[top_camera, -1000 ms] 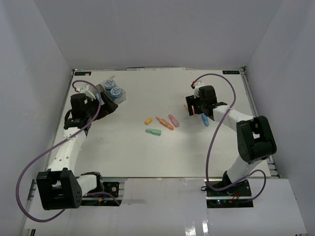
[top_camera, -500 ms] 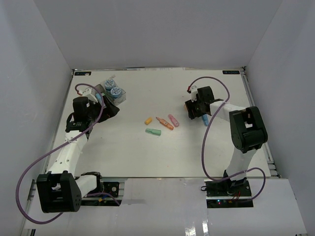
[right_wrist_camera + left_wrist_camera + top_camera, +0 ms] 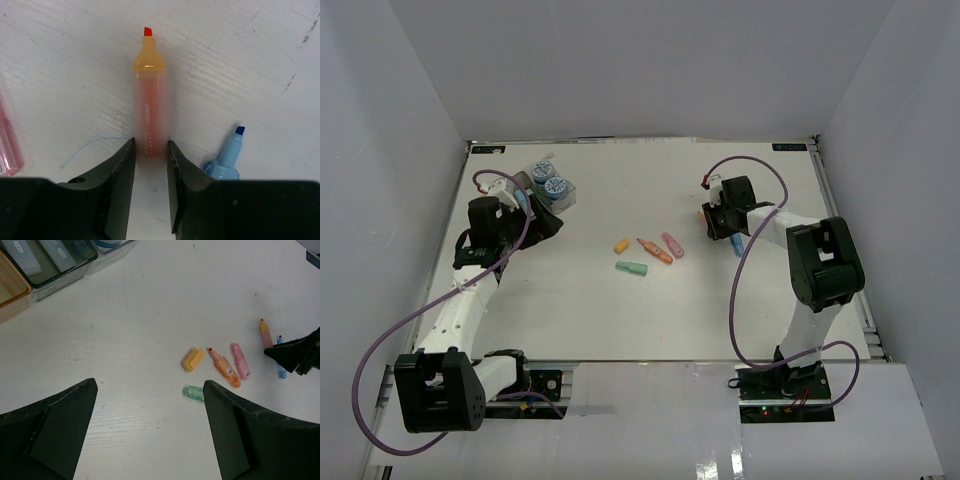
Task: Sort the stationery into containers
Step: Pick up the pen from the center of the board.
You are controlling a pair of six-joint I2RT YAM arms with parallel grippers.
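Note:
My right gripper (image 3: 150, 147) is shut on the rear end of an orange marker (image 3: 148, 100) that lies on the table, red tip pointing away. A blue marker (image 3: 227, 157) lies just right of the fingers and a pink marker (image 3: 7, 150) at the left edge. From above, the right gripper (image 3: 712, 222) is at the right of the table. My left gripper (image 3: 150, 385) hangs open over bare table, with nothing between its fingers. Beyond it lie a yellow stick (image 3: 192, 359), an orange marker (image 3: 224, 369), a pink one (image 3: 239, 361) and a green one (image 3: 193, 392). The containers (image 3: 548, 196) stand at the back left.
Two blue-and-white rolls (image 3: 542, 172) sit in the clear bin. The smoky grey bin (image 3: 55, 260) holds pale sticks, and the orange-tan bin (image 3: 10, 285) adjoins it. White walls close in the table on three sides. Purple cables loop over both arms.
The right gripper's jaws have closed in on the orange marker's rear end, and the right arm came down lower. The left arm shifted slightly, its gripper staying open.

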